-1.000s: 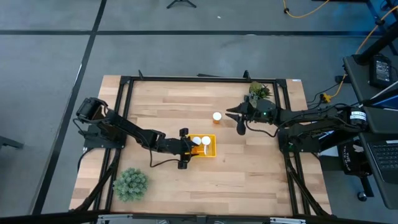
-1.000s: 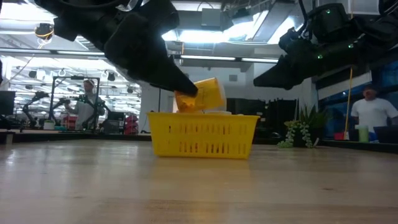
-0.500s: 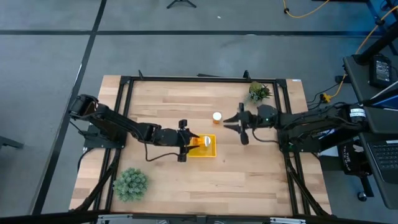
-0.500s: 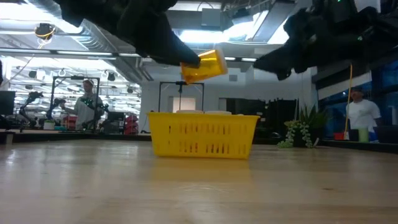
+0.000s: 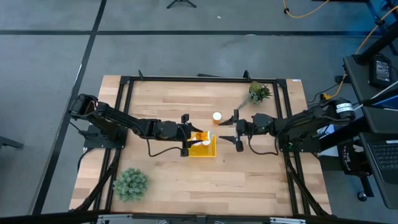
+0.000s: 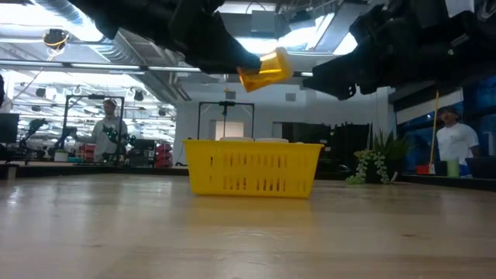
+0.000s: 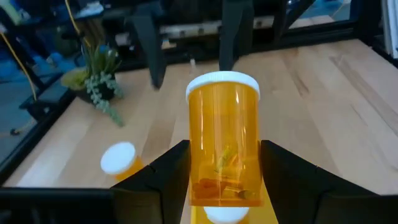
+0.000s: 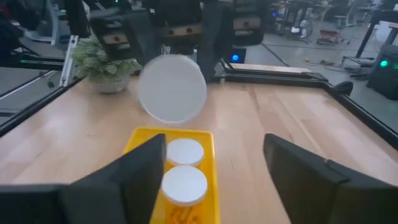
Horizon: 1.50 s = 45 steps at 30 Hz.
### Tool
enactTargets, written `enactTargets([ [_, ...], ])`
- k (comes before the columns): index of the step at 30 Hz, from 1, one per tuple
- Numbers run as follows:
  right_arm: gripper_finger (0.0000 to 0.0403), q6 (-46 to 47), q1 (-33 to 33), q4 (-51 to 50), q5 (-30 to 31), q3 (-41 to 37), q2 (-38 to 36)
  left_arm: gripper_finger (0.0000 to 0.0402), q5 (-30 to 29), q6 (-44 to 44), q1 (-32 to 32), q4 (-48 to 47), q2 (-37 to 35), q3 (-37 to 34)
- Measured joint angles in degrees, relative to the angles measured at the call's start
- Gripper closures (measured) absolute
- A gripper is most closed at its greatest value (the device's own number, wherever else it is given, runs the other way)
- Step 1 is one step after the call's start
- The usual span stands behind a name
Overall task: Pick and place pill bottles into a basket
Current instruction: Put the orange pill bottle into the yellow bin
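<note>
At frame centre, the left gripper clamps an orange pill bottle above the yellow basket. The bottle lies nearly horizontal, white cap toward the right gripper, which hovers with fingers spread beside the basket.

I'm seeing my dark left gripper clamping at frame centre, while my right gripper is hovering spread just right.
</note>
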Motion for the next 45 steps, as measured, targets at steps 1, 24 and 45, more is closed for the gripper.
enactTargets([
  [1,0.0119,0.12,0.00,1.01,0.08,0.00,0.82,0.0222,0.00,0.36,0.00,0.24,0.00,0.00],
  [24,0.0075,-1.60,0.04,-9.46,-2.92,13.38,9.58,0.0222,-2.54,4.26,1.38,4.69,-0.26,0.00],
  [45,0.0075,-1.44,0.81,-8.67,-2.91,13.33,5.98,0.0222,-2.41,4.15,1.36,5.54,-1.25,-0.02],
])
